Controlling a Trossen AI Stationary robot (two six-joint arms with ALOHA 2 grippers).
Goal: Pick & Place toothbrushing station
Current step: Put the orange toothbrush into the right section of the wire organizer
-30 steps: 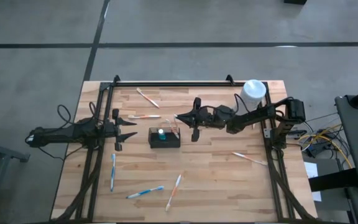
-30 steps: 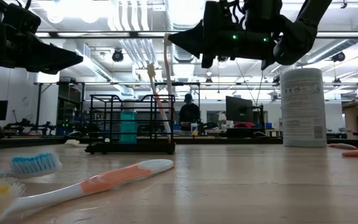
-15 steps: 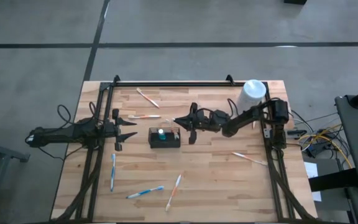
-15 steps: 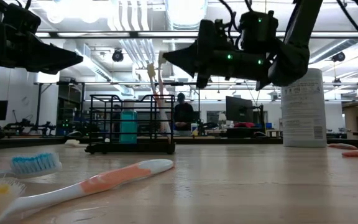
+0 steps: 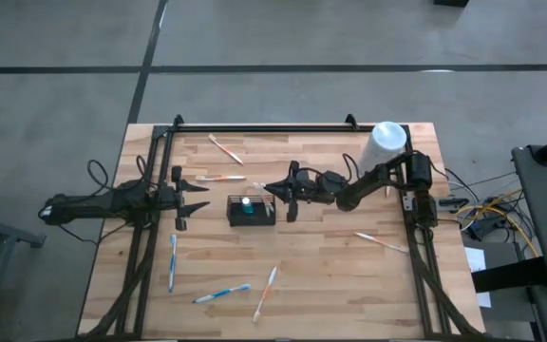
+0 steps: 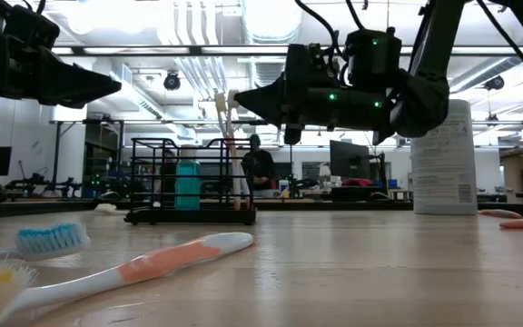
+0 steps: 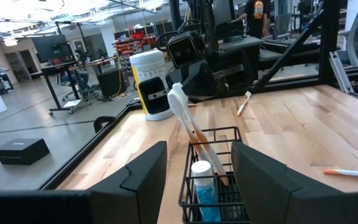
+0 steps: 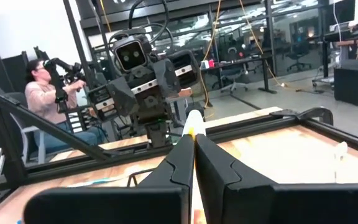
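The toothbrushing station, a small black wire basket, stands mid-table with a teal tube in it. My right gripper hovers just right of the basket, above its rim, shut on a white-and-orange toothbrush that stands in the basket. A second brush head shows right beside it. My left gripper waits open to the left of the basket, touching nothing. My right gripper pinches the toothbrush near its upper, head end between its two fingers. The fingers lie level, coming from the table's right, across the brush. The brush hangs nearly upright below them, its lower end inside the basket.
A white canister stands at the far right corner. Loose toothbrushes lie around: two at the far left, three near the front, one at the right. A person sits beyond the table.
My right gripper has come down and a little toward the table's left, rolling slightly, still shut on the toothbrush. The brush, which already reached down to the basket, now reaches further down into it and stands beside the brush leaning there.
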